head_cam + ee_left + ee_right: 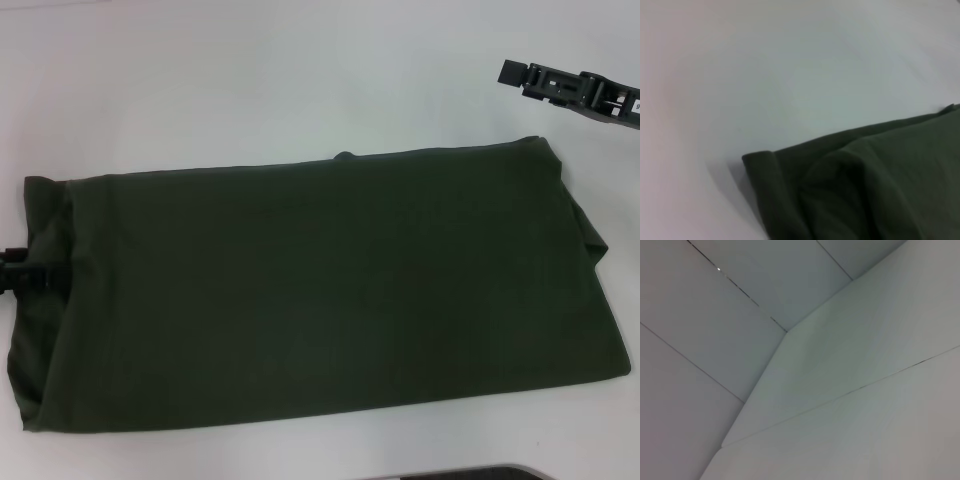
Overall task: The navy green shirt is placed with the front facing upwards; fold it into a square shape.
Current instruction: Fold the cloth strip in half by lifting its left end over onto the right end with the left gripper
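While navy green shirt [320, 290] lies folded, lettering hidden, left tool [22, 270] mostly cut off, right tool [515, 72] raised, grip unclear on both.

Our left gripper [28, 272] sits low at the far left edge of the head view — only its dark tip shows, too little for us to read how the fingers stand. Our right gripper [515, 73] hangs raised at the upper right, its black body reaching in from the right edge, tip pointing left — finger state unclear.
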Controlling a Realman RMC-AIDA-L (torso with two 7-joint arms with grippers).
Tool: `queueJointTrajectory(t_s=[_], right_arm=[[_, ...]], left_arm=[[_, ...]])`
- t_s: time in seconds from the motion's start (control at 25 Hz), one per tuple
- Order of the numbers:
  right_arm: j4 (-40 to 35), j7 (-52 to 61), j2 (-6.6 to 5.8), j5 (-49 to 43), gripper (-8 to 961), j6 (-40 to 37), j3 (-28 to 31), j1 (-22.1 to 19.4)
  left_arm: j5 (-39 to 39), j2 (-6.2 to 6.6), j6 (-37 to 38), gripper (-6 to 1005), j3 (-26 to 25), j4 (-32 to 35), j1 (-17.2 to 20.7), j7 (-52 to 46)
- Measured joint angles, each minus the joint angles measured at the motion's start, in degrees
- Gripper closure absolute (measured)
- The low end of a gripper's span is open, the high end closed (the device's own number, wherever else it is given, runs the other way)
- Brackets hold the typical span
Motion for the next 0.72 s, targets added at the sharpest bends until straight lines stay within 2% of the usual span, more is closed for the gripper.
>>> queueJointTrajectory(t_s=[0.72], right_arm=[[0.05,0.0,0.0,0.05,37,0.0,0.0,-0.01]], left_arm=[[1.67,-0.22,0.3,138,1.5,-0.67,-0.58,-0.56]])
